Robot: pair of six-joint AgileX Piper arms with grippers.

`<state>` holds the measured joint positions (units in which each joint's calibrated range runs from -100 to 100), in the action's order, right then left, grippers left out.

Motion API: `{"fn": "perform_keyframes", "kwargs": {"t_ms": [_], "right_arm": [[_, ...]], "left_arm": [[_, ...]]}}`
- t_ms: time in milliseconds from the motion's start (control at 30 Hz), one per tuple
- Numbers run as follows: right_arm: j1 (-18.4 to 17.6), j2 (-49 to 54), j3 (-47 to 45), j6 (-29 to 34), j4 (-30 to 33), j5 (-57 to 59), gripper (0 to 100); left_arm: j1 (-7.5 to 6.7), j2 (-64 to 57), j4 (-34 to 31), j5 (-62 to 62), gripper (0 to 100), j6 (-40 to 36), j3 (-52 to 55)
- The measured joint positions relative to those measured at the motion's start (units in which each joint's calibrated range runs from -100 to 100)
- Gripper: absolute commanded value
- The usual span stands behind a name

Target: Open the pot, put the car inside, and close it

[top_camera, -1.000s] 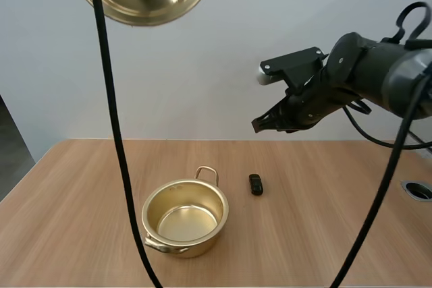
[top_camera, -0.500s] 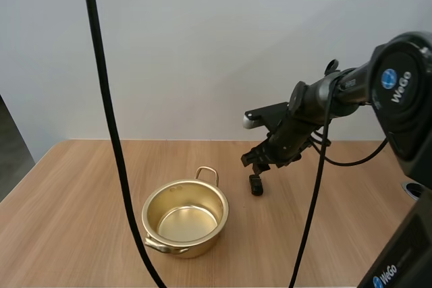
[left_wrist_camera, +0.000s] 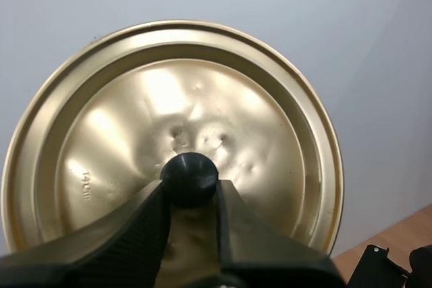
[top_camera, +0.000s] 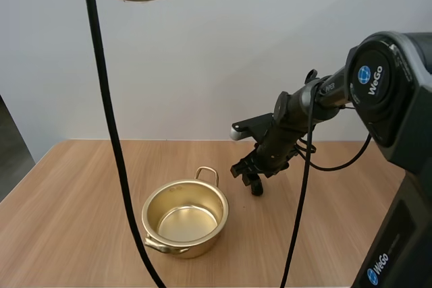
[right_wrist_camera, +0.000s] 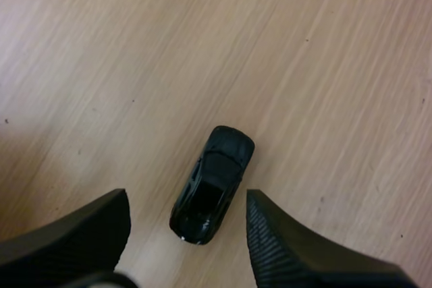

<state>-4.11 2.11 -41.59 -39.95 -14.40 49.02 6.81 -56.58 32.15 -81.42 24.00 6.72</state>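
Right wrist view has the small black car (right_wrist_camera: pixel 212 183) lying aslant on the wooden table (right_wrist_camera: pixel 337 65), its near end between the spread fingers of the right gripper (right_wrist_camera: pixel 187 208), which grasp nothing yet. For a clean pick, I judge the gripper should settle lower, centre on the car's body and turn so the pads meet its long sides squarely before pinching; so small a thing could skid or pivot out. The open, empty pot (top_camera: pixel 223 210) stands near the car. High above, the left gripper (left_wrist_camera: pixel 190 188) is clamped on the lid (left_wrist_camera: pixel 101 133) by its black knob (left_wrist_camera: pixel 189 170).
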Motion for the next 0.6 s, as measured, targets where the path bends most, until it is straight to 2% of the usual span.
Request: {"fn": "perform_keyframes", "kwargs": {"t_ms": [200,267,367,400,500,567,600], "right_arm": [[0.0,-3.8,0.0,0.1,0.5,-2.2,82],[0.0,-4.4,0.0,0.1,0.5,-2.9,69],[0.0,-4.6,0.0,0.2,0.5,-4.2,37],[0.0,-4.6,0.0,0.4,0.5,-5.2,30],[0.0,-5.0,0.0,0.5,0.5,-7.6,16],[0.0,-5.6,0.0,0.5,1.0,-8.7,0],[0.0,-5.8,0.0,0.5,1.3,-8.7,0]], "left_arm": [[0.00,0.0,0.1,0.0,0,0.0,0.0],[0.00,0.0,0.1,-0.4,0,0.0,0.0],[0.00,0.0,0.1,-0.6,0,0.0,0.0],[0.00,0.0,0.1,-0.6,0,0.0,0.0],[0.07,0.0,0.1,-1.3,0,0.0,0.0],[0.07,0.0,0.1,-1.3,0,0.0,0.0],[0.07,0.0,0.1,-1.3,0,0.0,0.0]]}}
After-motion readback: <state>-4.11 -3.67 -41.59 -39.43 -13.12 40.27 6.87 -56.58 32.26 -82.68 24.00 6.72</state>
